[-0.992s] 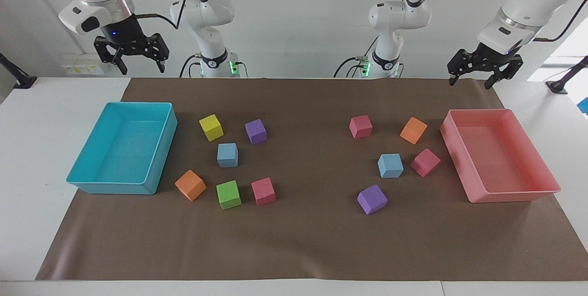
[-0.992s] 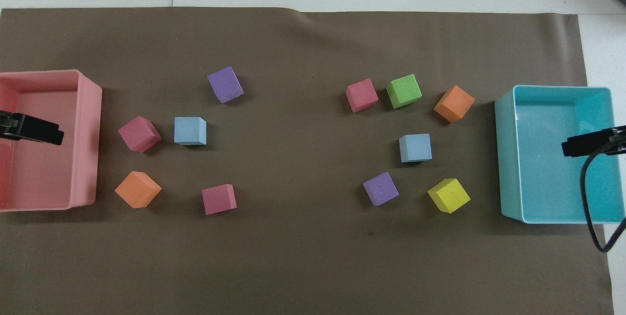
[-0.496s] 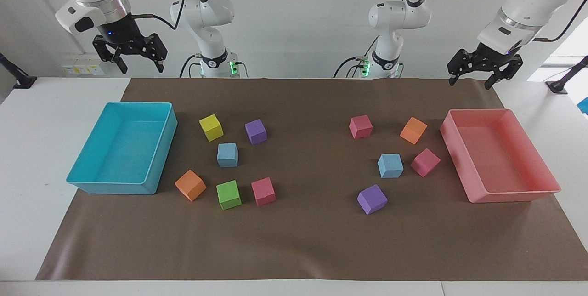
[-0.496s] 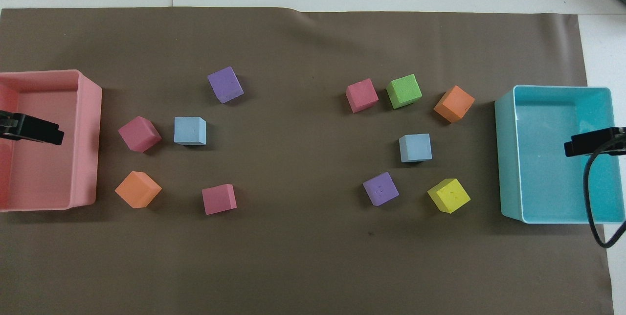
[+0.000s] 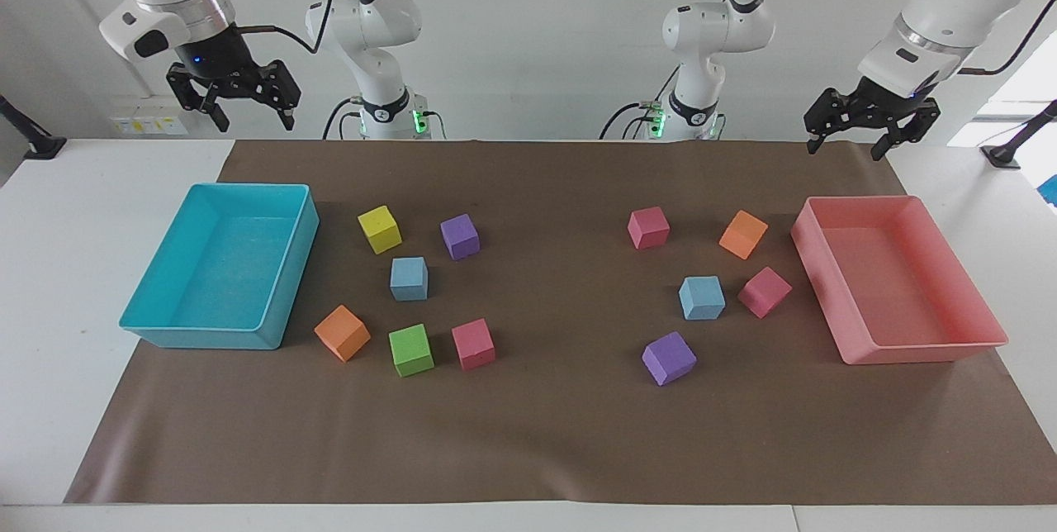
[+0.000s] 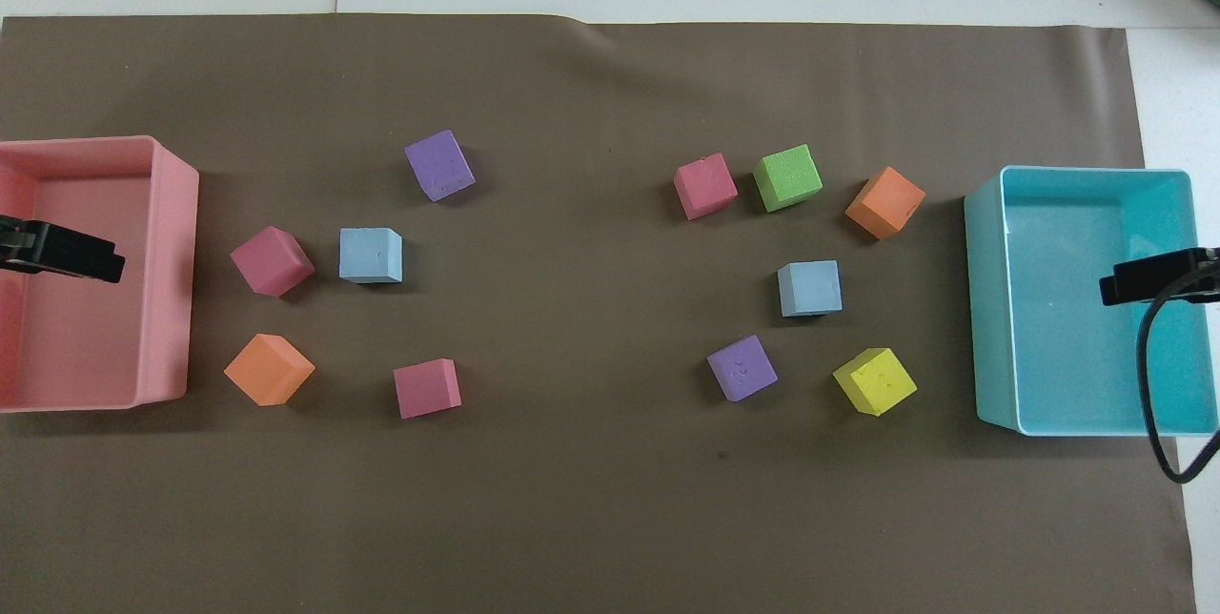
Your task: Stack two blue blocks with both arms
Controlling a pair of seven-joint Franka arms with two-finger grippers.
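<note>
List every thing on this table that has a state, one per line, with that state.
Left gripper: open, raised, holding nothing.
Right gripper: open, raised, holding nothing.
Blue block beside the yellow cube: flat on the mat, unstacked.
Blue block beside the pink tray's group: flat on the mat, unstacked.
Turquoise tray: upright, holds nothing.
Pink tray: upright, holds nothing.

Two blue blocks [image 6: 371, 255] [image 6: 809, 288] well apart on brown mat [image 6: 591, 500], unstacked.
</note>
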